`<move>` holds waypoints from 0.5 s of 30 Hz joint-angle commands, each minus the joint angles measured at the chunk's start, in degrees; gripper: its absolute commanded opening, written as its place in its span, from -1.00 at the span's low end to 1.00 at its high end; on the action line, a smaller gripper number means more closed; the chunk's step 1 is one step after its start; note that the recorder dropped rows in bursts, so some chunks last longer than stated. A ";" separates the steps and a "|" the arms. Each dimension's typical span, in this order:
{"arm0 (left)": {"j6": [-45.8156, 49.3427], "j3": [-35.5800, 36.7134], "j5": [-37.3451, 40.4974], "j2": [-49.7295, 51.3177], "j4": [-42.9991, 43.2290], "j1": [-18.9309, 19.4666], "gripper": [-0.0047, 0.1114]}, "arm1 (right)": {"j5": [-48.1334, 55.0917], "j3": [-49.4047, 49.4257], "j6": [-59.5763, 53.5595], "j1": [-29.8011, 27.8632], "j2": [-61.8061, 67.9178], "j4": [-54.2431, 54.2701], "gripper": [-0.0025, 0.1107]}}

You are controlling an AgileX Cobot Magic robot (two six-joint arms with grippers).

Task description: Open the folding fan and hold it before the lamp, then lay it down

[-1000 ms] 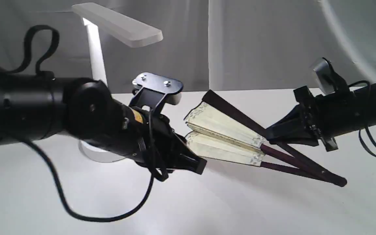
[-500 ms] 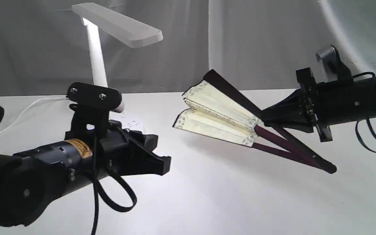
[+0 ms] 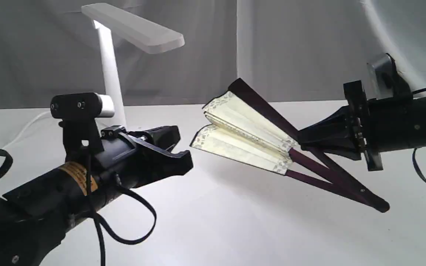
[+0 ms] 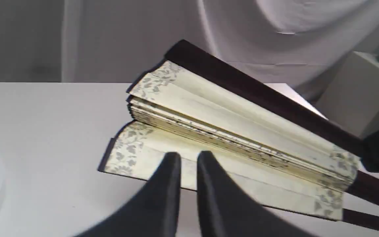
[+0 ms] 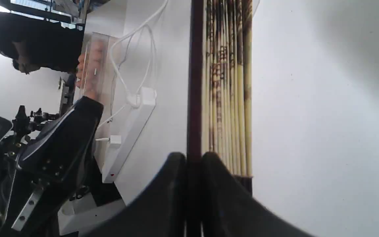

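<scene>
One folding fan [image 3: 242, 136], one lamp [image 3: 135, 29], two end effectors [image 3: 184, 162] [image 3: 302, 142], one table [image 3: 235, 229]

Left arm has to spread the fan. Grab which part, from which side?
On the folding fan, likely the lower pleat stack near its outer end, coming end-on from the left, fingers above and below. The right gripper pinches the upper outer stick, so the lower stack hangs free, its end facing the left gripper.

A white table [image 3: 235, 229] stands before a draped grey-white cloth [image 3: 309, 44]. Near one table edge lies a white power strip [image 5: 128, 138] with plugged white cords; a person's hand [image 5: 83, 77] shows beyond it.
</scene>
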 commanded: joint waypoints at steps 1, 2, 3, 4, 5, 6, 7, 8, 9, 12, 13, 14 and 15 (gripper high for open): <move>-8.98 0.22 -1.69 1.34 3.72 0.10 -0.34 | 0.56 0.33 -1.06 -0.07 -1.06 1.89 -0.96; -10.82 0.22 -1.83 2.05 3.94 0.10 -0.25 | 0.56 0.33 -1.06 0.06 -1.19 2.01 -0.96; -13.08 0.22 -1.83 2.88 3.94 0.10 -0.13 | 0.56 0.33 -1.06 0.06 -1.29 2.01 -0.96; -14.81 0.22 -1.83 3.77 3.94 0.10 -0.07 | 0.56 0.33 -1.06 0.32 -1.52 2.01 -0.96; -16.64 0.22 -2.14 4.50 3.94 0.10 -0.02 | 0.56 0.33 -1.06 0.43 -1.74 2.01 -0.96; -17.13 0.22 -3.32 5.56 3.94 0.10 -0.01 | 0.56 0.33 -1.06 0.52 -1.96 2.01 -0.96; -17.64 0.22 -4.73 6.47 3.94 0.10 -0.03 | 0.56 0.33 -1.06 0.78 -2.26 2.01 -0.96; -18.00 0.22 -6.12 7.22 3.94 0.10 -0.06 | 0.56 0.33 -1.06 0.88 -2.59 2.01 -0.96; -18.30 0.22 -8.32 7.94 3.94 0.10 -0.10 | 0.56 0.33 -1.06 1.21 -2.99 2.01 -0.96; -22.93 0.22 -13.06 10.50 3.94 0.10 -0.27 | 0.56 0.33 -1.06 1.53 -3.65 2.42 -0.96; -25.41 0.22 -14.45 11.36 3.74 0.10 -0.31 | 0.56 0.33 -1.06 1.53 -3.91 2.65 -0.96; -28.34 0.22 -15.33 12.21 3.34 0.10 -0.32 | 0.56 0.33 -1.06 1.53 -4.33 2.79 -0.96; -31.68 0.22 -16.47 13.14 2.62 0.10 -0.32 | 0.56 0.33 -1.06 1.53 -4.45 2.93 -0.96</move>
